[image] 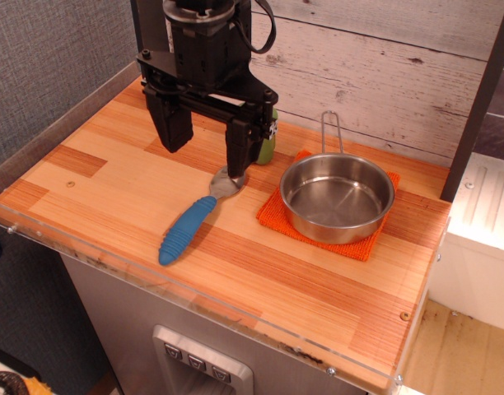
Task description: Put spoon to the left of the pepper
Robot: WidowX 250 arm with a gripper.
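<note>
My gripper (204,146) is hanging over the wooden table (112,189) with jaws spread wide, gripping nothing. My right-hand finger in the picture is overlapping the metal bowl of the spoon (190,224), but whether it is touching, I cannot tell. The spoon is lying flat on the table, blue ribbed handle pointing toward the near left edge, bowl pointing toward the back. The pepper (267,140) is sitting just behind that finger, mostly hidden, only a green sliver showing. To the right a steel pan (338,197) is resting on an orange mat (361,245), wire handle pointing toward the plank wall (384,74). The spoon bowl is lying just in front of the pepper, slightly left.
</note>
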